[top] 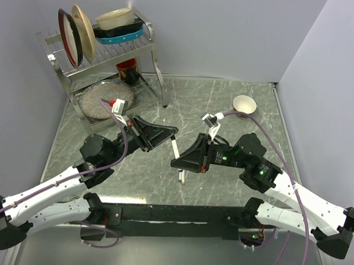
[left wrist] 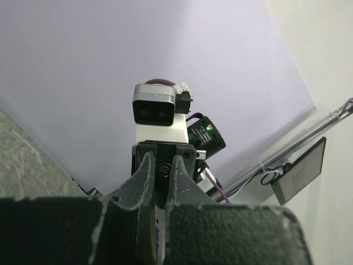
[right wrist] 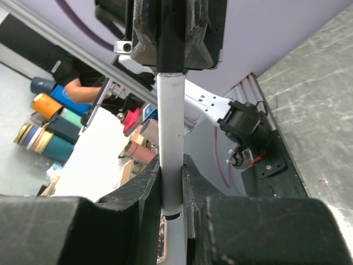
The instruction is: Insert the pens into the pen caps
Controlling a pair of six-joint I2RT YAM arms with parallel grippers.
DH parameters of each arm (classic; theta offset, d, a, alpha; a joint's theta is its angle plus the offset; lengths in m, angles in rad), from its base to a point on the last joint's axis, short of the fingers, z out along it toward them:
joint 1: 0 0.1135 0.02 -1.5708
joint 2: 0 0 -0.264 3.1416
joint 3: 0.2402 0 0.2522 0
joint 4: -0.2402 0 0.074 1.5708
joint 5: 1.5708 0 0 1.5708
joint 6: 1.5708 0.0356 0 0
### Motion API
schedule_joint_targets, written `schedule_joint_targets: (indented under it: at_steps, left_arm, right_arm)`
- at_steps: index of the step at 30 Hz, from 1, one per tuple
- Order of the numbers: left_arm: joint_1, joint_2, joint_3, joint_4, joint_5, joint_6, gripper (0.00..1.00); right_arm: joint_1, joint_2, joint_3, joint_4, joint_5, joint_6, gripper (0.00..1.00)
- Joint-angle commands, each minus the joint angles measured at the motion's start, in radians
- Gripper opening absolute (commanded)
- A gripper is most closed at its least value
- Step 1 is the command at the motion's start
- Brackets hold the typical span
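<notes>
Right wrist: my right tool clamps the pen in line with the pen cap my left tool pinches.

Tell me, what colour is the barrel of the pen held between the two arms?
White. The pen shows best in the right wrist view.

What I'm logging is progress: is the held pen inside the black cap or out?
Inside: the white pen runs straight into the black cap in the left end effector, no tip showing between.
</notes>
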Motion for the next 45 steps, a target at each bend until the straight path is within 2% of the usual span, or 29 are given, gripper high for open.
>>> schedule_joint_targets:
  at_steps: [1, 4, 11, 13, 20, 26, 34, 38, 41, 45]
  left_arm:
    - [-0.106, 0.021, -0.054, -0.220, 0.185, -0.012, 0.01]
    - [-0.124, 0.020, -0.067, -0.252, 0.145, -0.007, 0.01]
    - [-0.186, -0.008, -0.161, -0.170, 0.100, -0.041, 0.01]
    - [-0.209, -0.003, -0.181, -0.154, 0.099, -0.055, 0.01]
    - [-0.278, -0.013, -0.149, -0.274, 0.025, -0.030, 0.01]
    - [-0.322, 0.081, -0.028, -0.423, 0.024, 0.036, 0.01]
    - [-0.404, 0.096, -0.017, -0.501, 0.019, 0.118, 0.01]
    - [-0.427, 0.055, -0.060, -0.495, 0.030, 0.106, 0.01]
    - [-0.446, 0.047, -0.055, -0.562, 0.016, 0.123, 0.01]
    - [-0.463, 0.076, -0.042, -0.581, 0.019, 0.126, 0.01]
  right_arm:
    - [-0.093, -0.031, 0.089, 0.254, 0.269, -0.040, 0.00]
    - [-0.107, -0.008, 0.123, 0.241, 0.281, -0.069, 0.00]
    - [-0.188, 0.035, 0.158, 0.316, 0.217, -0.025, 0.00]
    - [-0.193, 0.048, 0.178, 0.294, 0.214, -0.036, 0.00]
    - [-0.207, 0.084, 0.209, 0.254, 0.223, -0.071, 0.00]
    - [-0.207, 0.098, 0.235, 0.222, 0.244, -0.085, 0.00]
    - [-0.213, 0.112, 0.234, 0.189, 0.240, -0.111, 0.00]
    - [-0.213, 0.126, 0.258, 0.169, 0.218, -0.139, 0.00]
    - [-0.211, 0.123, 0.241, 0.198, 0.217, -0.129, 0.00]
    - [-0.213, 0.140, 0.243, 0.218, 0.221, -0.113, 0.00]
